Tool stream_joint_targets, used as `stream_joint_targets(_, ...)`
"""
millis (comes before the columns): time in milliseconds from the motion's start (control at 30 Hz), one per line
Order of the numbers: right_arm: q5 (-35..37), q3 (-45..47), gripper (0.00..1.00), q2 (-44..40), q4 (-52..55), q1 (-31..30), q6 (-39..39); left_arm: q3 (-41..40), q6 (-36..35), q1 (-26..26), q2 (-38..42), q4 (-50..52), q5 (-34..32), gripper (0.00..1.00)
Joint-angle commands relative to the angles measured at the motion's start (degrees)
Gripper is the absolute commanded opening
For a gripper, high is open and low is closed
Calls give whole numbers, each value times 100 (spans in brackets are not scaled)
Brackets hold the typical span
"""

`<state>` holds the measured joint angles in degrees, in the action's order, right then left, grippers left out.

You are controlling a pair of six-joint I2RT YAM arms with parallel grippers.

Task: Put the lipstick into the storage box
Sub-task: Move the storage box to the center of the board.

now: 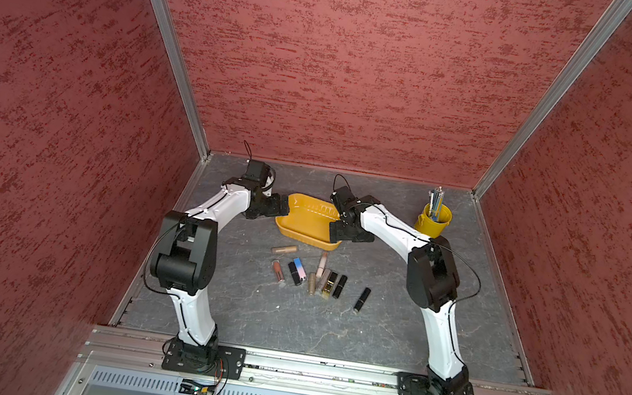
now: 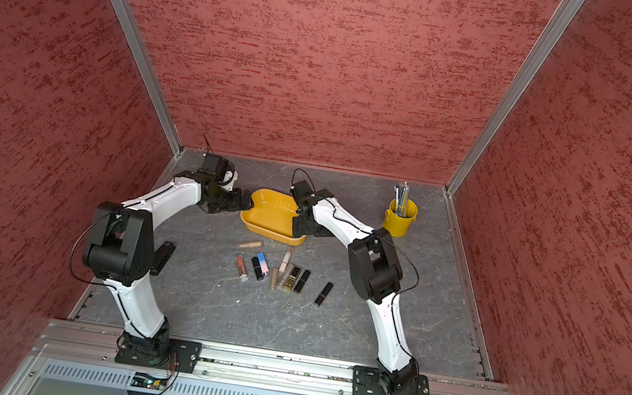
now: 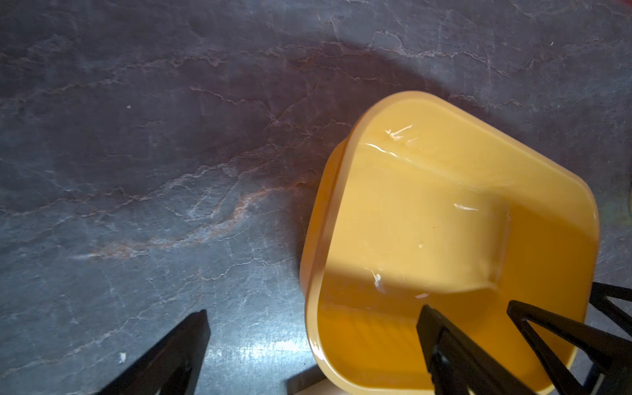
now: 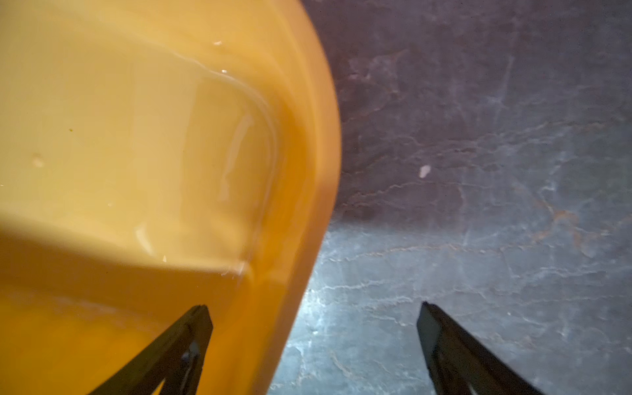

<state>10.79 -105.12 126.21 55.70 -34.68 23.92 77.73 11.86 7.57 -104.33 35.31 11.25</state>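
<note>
Left end effector (image 3: 314, 309) stands wide apart, gripping nothing, one finger over the storage box (image 1: 304, 224), one over the table (image 1: 268, 318). I see the right end effector (image 4: 314, 306) straddling the opposite rim, equally released. The lipsticks (image 1: 311, 275) lie on the table near the box, on the arm-base side; a pen cup (image 1: 433, 219) stands behind the right arm.

Glossy smooth yellow plastic storage box (image 3: 444, 212) on matt, veined stone-look table (image 3: 136, 171); rough-textured red walls (image 1: 366, 67).
</note>
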Motion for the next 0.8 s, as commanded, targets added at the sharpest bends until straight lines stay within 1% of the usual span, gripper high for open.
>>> stream_joint_targets(0,93,342,99,-415,-332,126,-93,-134,-122,127,171,64,-180,100)
stream_joint_targets(333,44,1454,99,-1132,-739,448,-221,-409,31,453,352,-21,-254,100)
stream_joint_targets(533,-111,2064,99,-1500,-976,631,-239,-416,46,704,371,53,-449,100)
stream_joint_targets(633,-414,2294,99,-1709,-1180,720,-280,-408,2,814,361,118,-565,100)
stream_joint_targets(767,-1309,2525,99,-1968,-1694,846,-282,-357,13,855,313,132,-561,100)
